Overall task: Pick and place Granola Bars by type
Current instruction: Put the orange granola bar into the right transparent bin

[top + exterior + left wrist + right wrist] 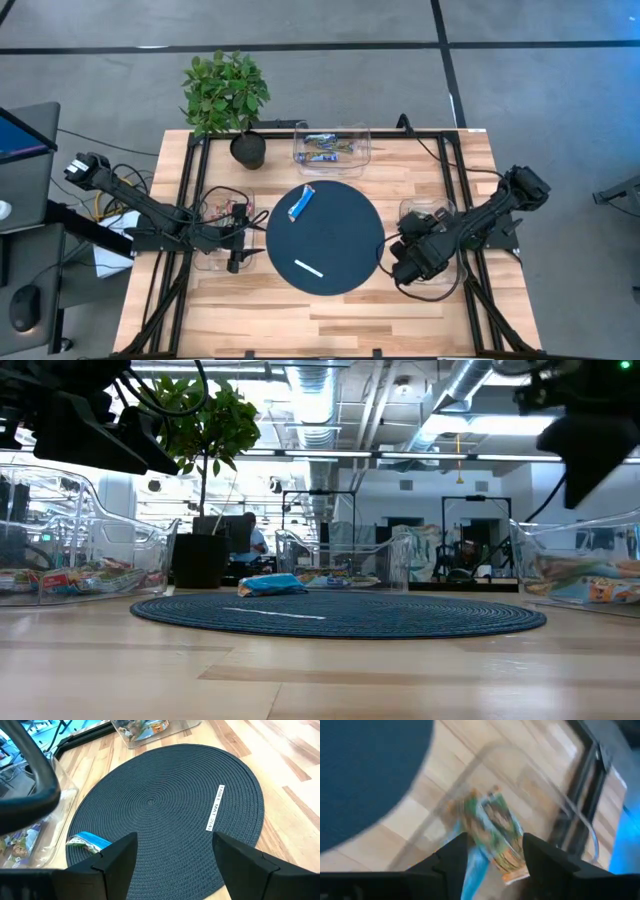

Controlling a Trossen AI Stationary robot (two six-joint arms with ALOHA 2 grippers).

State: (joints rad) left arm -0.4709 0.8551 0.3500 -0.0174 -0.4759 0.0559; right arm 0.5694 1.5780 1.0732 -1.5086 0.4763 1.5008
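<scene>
One blue-and-white granola bar (302,203) lies flat on the far left part of the dark round mat (340,225), and it also shows in the low view (270,585) and the left wrist view (87,841). My left gripper (236,262) hovers open at the mat's left edge, beside the left clear bin (222,232) of multicoloured bars. My right gripper (404,266) is open over the right clear bin (432,215). A multicoloured bar (495,830) shows blurred between and beyond its fingers. My right gripper (492,862) points down towards the right bin, with the multicoloured bar well below its two fingers. The picture is blurred, but neither finger touches the bar.
A thin white label stick (308,268) lies on the mat's near part. A far clear bin (332,145) holds blue bars. A potted plant (228,95) stands at the far left corner. Black frame rails run along the table's left and right sides, and bare wood lies along the near edge.
</scene>
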